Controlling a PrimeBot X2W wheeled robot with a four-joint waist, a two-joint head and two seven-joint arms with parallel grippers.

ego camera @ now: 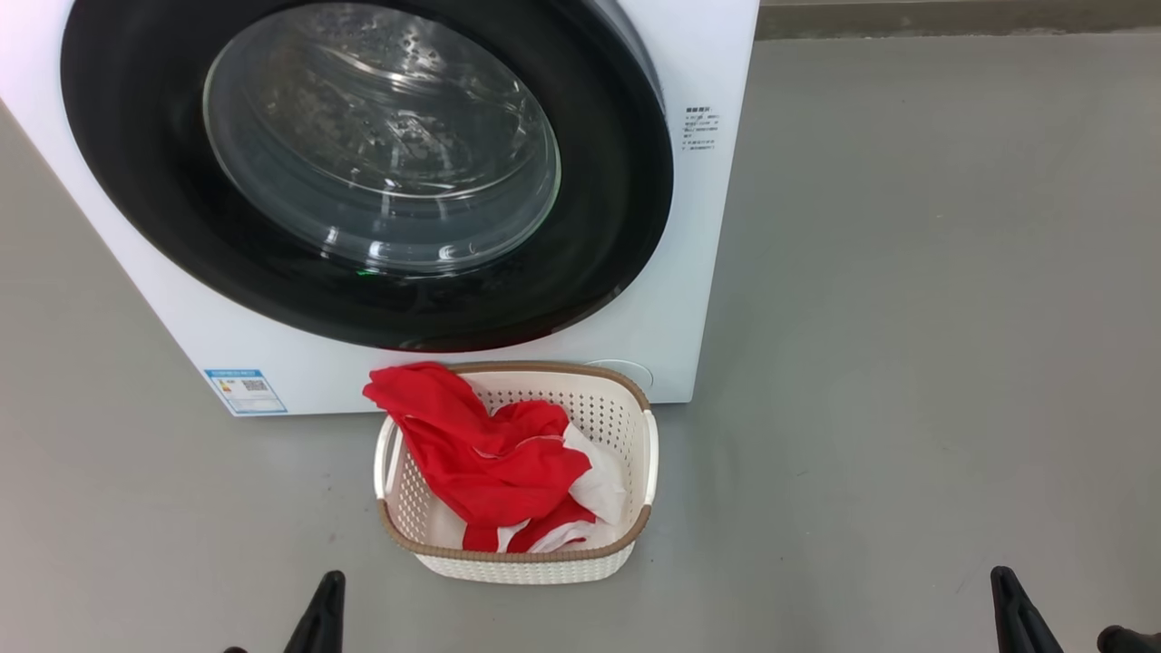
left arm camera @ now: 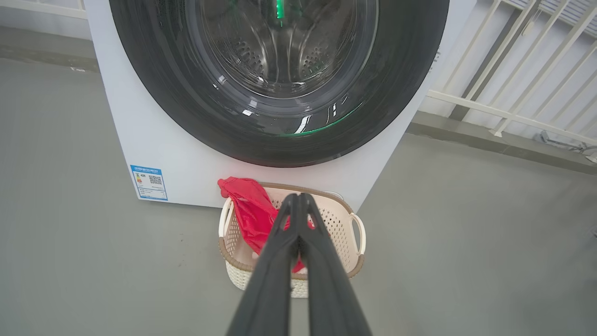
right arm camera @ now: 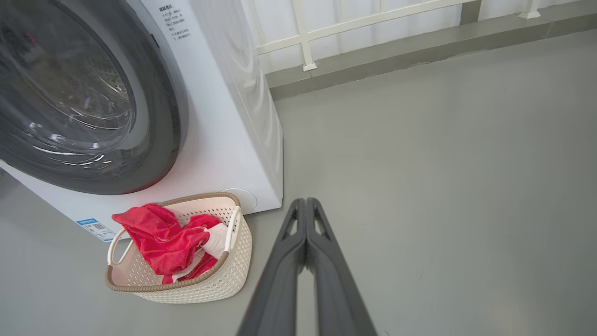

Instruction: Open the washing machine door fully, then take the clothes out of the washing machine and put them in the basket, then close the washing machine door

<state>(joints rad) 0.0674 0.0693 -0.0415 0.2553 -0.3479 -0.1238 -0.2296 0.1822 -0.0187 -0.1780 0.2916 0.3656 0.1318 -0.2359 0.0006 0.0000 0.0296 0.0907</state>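
Here the smooth grey floor spreads wide, and on it stands the washing machine, a boxy white shell with flat, glossy sides. Its door lies shut against the front: a big round disc with a broad, shiny black rim and a clear bulging glass centre, through which the dimpled steel drum shows. A white railing of thin bars runs behind the machine. Just in front of the machine's base sits the basket, a rounded rectangle of cream plastic pierced with small holes, edged by a brown woven-look rim and fitted with two pale side handles. The clothes lie crumpled inside it, soft bright red cloth with white panels, one red corner draped over the rear left rim. A small blue label is stuck low on the machine's front. The left claw has its long dark fingers pressed together, gripping nothing, over bare floor in front of the basket. The right claw is likewise pinched closed and empty, over bare floor to the basket's right.
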